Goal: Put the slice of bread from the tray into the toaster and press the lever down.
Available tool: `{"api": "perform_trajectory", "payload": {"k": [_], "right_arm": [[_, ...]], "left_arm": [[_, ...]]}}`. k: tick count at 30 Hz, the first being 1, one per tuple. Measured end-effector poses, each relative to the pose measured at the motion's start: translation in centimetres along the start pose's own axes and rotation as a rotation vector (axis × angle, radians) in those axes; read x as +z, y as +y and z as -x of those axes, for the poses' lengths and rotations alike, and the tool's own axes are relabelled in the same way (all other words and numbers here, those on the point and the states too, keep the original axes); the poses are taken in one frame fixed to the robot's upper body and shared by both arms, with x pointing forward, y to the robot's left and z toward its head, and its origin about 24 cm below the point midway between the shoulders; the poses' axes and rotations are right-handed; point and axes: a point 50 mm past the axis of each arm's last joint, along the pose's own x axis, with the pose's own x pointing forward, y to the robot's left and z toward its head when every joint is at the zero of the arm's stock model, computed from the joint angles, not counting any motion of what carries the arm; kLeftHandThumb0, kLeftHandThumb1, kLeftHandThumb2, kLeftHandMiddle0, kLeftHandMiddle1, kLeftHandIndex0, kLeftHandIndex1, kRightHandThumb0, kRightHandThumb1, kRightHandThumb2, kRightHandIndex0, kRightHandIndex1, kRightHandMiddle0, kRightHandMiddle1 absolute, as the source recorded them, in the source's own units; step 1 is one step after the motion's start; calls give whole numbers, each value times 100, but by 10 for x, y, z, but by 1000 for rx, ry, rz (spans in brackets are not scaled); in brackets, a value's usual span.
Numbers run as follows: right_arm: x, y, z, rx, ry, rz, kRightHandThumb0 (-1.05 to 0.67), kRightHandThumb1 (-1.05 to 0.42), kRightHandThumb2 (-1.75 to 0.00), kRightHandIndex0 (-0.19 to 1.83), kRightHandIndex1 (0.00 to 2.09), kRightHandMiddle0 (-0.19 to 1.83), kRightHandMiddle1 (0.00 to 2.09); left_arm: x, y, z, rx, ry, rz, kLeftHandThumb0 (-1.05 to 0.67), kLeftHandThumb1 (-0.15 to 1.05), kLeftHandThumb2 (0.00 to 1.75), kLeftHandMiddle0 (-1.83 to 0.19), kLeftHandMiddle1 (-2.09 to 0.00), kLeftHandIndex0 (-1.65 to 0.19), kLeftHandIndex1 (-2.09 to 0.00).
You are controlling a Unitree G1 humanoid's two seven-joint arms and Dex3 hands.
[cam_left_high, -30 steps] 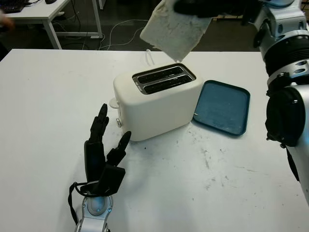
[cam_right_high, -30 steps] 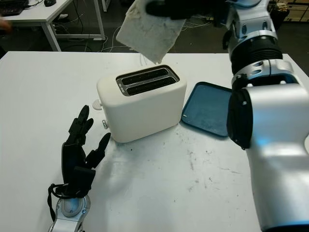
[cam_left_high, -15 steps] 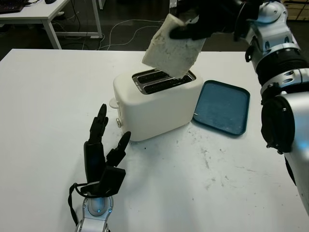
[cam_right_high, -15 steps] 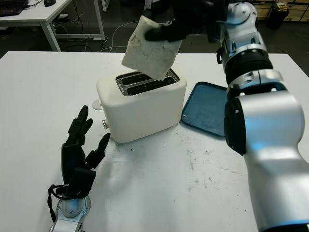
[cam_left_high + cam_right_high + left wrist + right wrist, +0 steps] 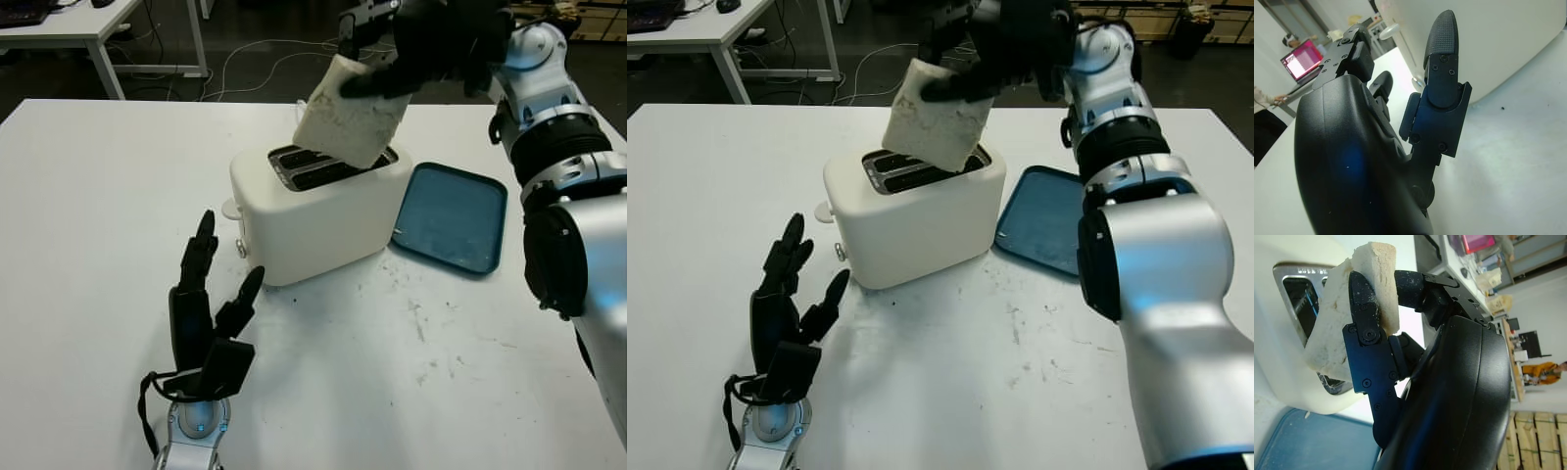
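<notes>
From the head camera we see our right hand (image 5: 431, 49) grasping the slice of bread (image 5: 348, 122) tilted over the white toaster (image 5: 318, 211), its lower corner at the slots. The blue tray (image 5: 451, 217) beside it lies bare. Our left hand (image 5: 208, 318), released, is near the toaster.

Right wrist view: fingers (image 5: 1366, 333) pinch the bread above a slot.

Left wrist view: left hand by the toaster wall.
</notes>
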Motion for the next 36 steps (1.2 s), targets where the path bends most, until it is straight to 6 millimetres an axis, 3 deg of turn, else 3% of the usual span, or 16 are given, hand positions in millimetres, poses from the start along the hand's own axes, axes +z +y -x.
{"api": "perform_trajectory", "payload": {"k": [4, 19, 25, 36], "right_arm": [[0, 3, -3, -2, 12, 20, -44, -92, -24, 106, 175, 89, 175], [-2, 13, -10, 40, 22, 63, -59, -92, -20, 107, 175, 89, 175], [-4, 15, -10, 73, 60, 124, -49, -92, -20, 105, 175, 87, 175], [14, -5, 3, 107, 73, 194, -57, -92, -15, 100, 175, 82, 175]], "left_arm": [[-4, 0, 1, 3, 10, -4, -61, 92, 30, -1, -63, -24, 0], [-2, 0, 1, 4, -2, -12, -61, 92, 32, -1, -64, -24, -1], [-2, 0, 1, 6, 0, -8, -60, 92, 31, -2, -64, -24, -1], [-3, 0, 1, 12, 4, -5, -62, 92, 29, -2, -63, -24, -1]]}}
